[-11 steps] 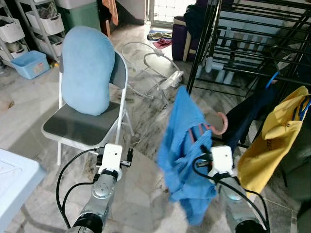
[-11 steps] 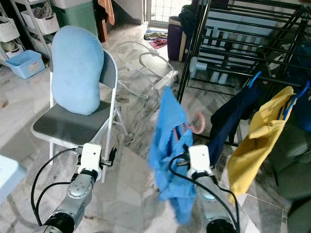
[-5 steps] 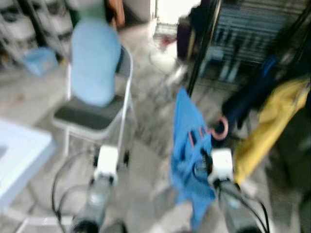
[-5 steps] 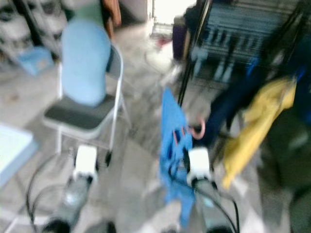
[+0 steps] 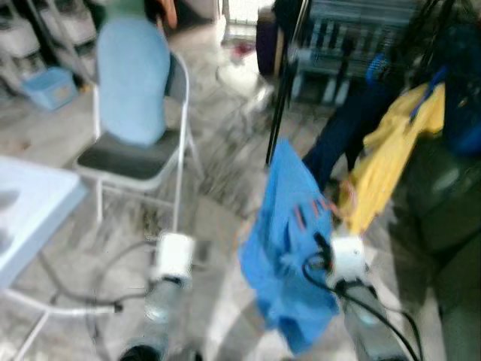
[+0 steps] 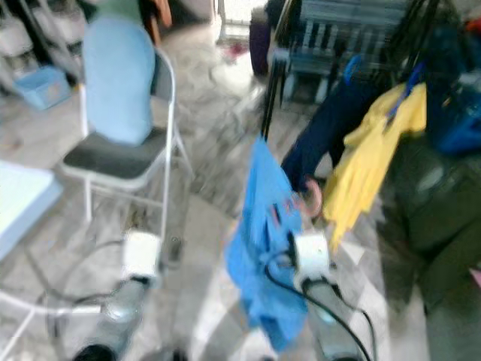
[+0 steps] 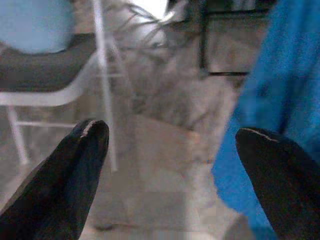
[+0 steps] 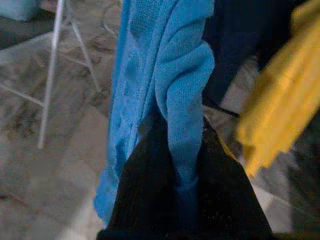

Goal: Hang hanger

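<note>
- Now we stand farther from the drying rack (image 5: 353,45) than a second ago; the whole view has shifted, so we read this as the camera moving with our walk, not the things.
- Our right gripper (image 8: 175,165) is clamped on the blue shirt (image 5: 289,248), its black fingers (image 8: 145,190) pinching a fold of the cloth. The shirt hangs just ahead of and above that gripper.
- The pink hanger (image 6: 310,199) pokes out of the shirt just beyond the gripper, blurred; we cannot tell how firmly it sits inside.
- Beyond the right gripper hang the yellow garment (image 5: 391,150) and a dark one (image 6: 323,135), now farther ahead than before, when they lay well off towards its outer side.
- Our left gripper (image 7: 170,145) is spread wide and holds nothing; the shirt's edge shows past one fingertip, apart from it.
- The chair (image 5: 131,154) with its blue cushion (image 5: 131,79) sits ahead of the left gripper, farther away than it was; a white surface (image 5: 30,207) has come more into view beside that arm.
- We judge that we are backing away from the rack: the hook must still be lifted to a free rail, which the blur keeps us from picking out.
</note>
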Tool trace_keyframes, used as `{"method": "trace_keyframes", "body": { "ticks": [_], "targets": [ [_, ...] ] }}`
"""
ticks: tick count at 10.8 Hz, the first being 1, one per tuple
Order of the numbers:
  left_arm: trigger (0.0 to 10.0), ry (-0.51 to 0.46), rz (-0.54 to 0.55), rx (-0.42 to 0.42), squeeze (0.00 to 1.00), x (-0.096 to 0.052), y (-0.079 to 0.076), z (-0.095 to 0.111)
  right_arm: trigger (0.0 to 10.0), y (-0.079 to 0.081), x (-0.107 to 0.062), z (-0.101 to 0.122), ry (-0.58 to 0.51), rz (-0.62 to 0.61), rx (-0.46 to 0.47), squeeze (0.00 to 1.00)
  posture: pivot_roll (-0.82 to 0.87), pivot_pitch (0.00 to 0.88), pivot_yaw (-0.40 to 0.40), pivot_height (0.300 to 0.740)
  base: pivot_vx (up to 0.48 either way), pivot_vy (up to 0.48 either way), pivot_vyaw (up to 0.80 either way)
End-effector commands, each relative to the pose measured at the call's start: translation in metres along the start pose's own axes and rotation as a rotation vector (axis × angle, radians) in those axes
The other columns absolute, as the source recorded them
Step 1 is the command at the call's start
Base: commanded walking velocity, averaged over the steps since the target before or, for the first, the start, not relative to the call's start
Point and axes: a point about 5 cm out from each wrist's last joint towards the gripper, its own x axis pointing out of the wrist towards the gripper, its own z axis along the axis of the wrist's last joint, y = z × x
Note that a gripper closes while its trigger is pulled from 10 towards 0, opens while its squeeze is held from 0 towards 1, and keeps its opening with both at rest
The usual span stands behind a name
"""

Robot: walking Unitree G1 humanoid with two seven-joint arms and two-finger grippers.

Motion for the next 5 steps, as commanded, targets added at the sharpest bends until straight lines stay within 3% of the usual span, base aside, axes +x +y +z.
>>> {"method": "trace_keyframes", "body": {
  "ticks": [1,5],
  "targets": [
    [10.0,0.004,0.011,0.017,0.00,-0.0001,0.0080,-0.0005,0.0,0.0027,0.0047,0.0096,-0.041,0.003,0.009,0.00,-0.06,0.127,-0.037,0.740,-0.334,0.000,0.00],
    [10.0,-0.009,0.004,0.035,0.00,0.0036,0.0086,0.0046,0.0,0.0081,0.0138,0.0169,-0.045,0.038,0.008,0.00,-0.05,0.155,-0.021,0.740,-0.328,0.000,0.00]
  ]
}}
